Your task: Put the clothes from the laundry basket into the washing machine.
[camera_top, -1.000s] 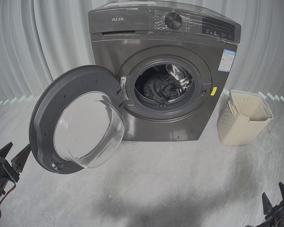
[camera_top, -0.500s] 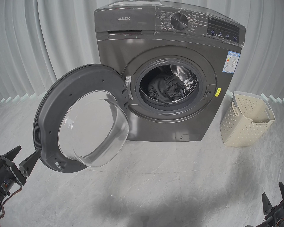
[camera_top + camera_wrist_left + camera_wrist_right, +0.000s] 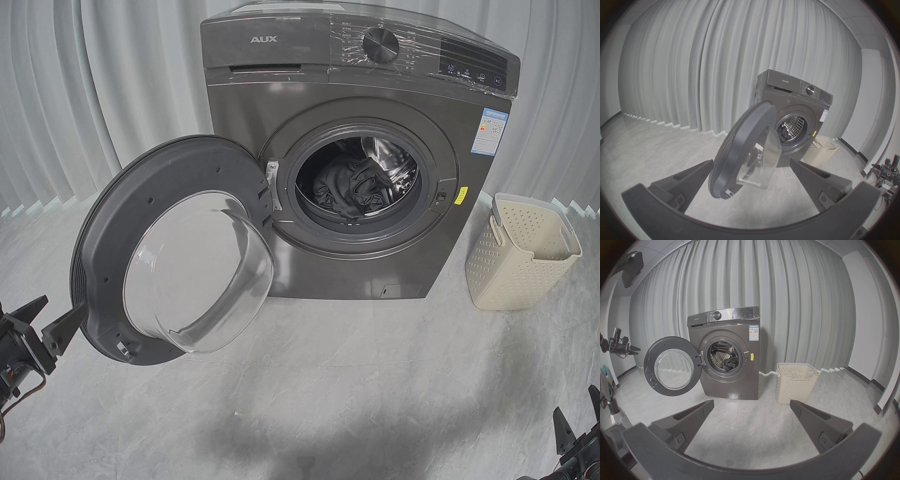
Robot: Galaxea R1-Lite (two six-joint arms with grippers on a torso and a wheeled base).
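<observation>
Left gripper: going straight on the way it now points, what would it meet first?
Most likely the open round grey washing-machine door, close before the left gripper; depth is uncertain.

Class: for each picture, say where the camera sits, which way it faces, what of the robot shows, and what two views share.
Head view: robot's head, looking forward and down at the grey front-loading washing machine, round door open; left gripper and right gripper, both open, at lower corners.
Left wrist view: left wrist, facing the door obliquely; left gripper foreground.
Right wrist view: right wrist, facing the machine's front and cream perforated laundry basket; right gripper foreground.
Shared by head and right wrist: dark clothes in drum.
</observation>
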